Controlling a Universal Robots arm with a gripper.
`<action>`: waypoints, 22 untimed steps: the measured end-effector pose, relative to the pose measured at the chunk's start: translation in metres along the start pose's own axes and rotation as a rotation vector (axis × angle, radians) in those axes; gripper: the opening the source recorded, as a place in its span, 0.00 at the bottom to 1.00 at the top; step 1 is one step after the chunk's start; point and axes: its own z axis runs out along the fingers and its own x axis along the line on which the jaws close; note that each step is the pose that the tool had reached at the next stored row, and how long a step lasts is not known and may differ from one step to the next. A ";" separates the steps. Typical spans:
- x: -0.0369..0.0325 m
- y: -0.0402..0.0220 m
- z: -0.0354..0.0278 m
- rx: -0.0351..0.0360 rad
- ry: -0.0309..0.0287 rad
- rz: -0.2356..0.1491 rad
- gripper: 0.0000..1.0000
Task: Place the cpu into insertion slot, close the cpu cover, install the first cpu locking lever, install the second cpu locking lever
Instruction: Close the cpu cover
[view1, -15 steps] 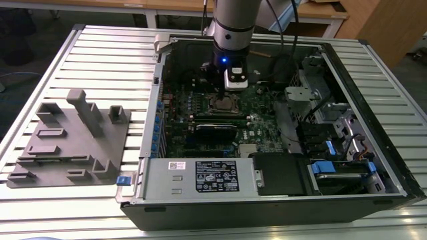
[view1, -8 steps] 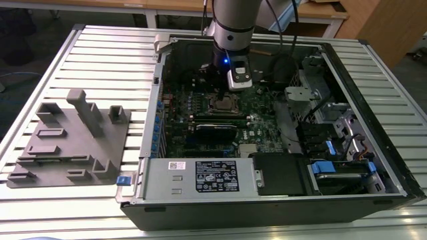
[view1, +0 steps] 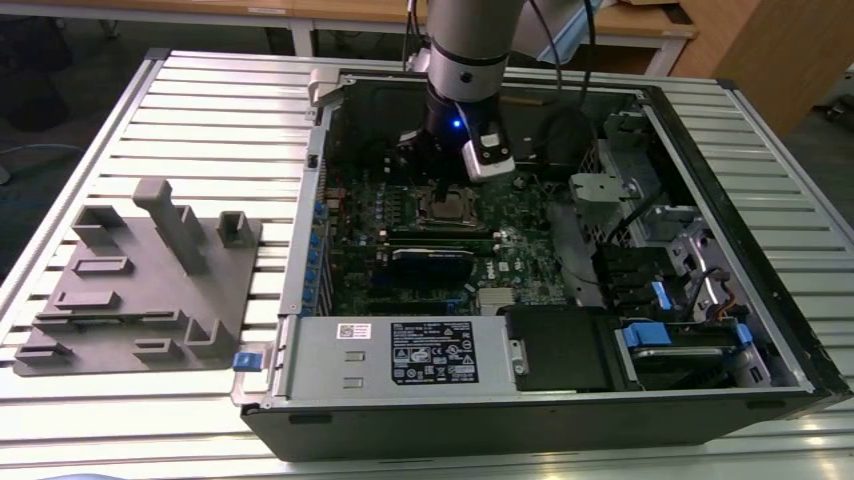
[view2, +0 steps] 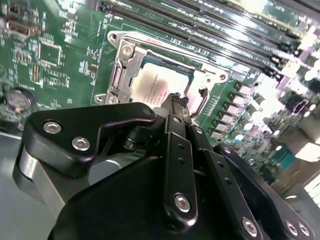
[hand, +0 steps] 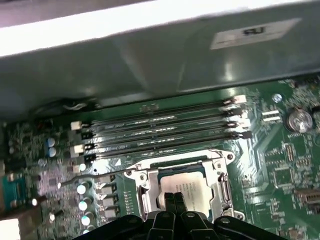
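silvery-tan cpu (hand: 187, 187), silver cpu cover (hand: 145, 187), green motherboard (view2: 65, 60), black gripper (view2: 176, 100), pale grey slatted table (view1: 200, 110), darker grey fixture (view1: 134, 290).

Exterior view: overhead light, hard glare on table slats (view1: 200, 110), computer case (view1: 534, 425) interior shadowed. Second wrist view: motherboard (view2: 60, 60) blown out white at its far end, cpu (view2: 159, 85) lid shiny, gripper (view2: 176, 101) near-black. First wrist view: case wall (hand: 150, 70) rim washed out, memory slots (hand: 165, 127) glinting.
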 end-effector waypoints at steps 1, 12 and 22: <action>0.0000 0.0000 0.0002 0.0004 0.0009 -0.018 0.11; 0.0000 -0.0001 0.0018 0.0033 -0.0037 -0.185 0.11; 0.0008 -0.0002 0.0026 0.0028 -0.0150 -0.095 0.11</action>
